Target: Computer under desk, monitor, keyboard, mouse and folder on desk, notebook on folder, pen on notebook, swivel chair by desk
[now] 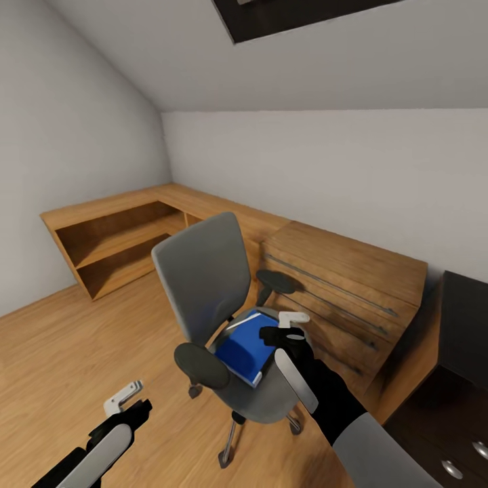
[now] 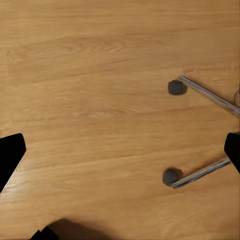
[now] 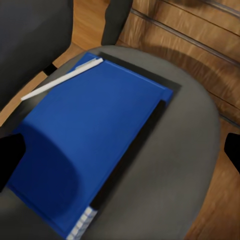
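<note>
At the lower left of the head view, the left gripper (image 1: 125, 398) hangs idle over the wooden floor (image 1: 61, 352), jaws apart. Mid-frame, the right gripper (image 1: 293, 324) hovers wide open over the bright blue flat folder (image 1: 245, 346) — likely lining up a grasp — on the grey upholstered swivel chair (image 1: 203, 278). The black cabinet (image 1: 468, 325) waits at right.

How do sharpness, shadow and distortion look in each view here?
Head view: wide-angle stretch at the edges, swivel chair fairly sharp. Right wrist view: soft blur overall, with a dark rounded shadow across the blue folder. Left wrist view: crisp wood floor, even light, small shadows by the chair casters.
</note>
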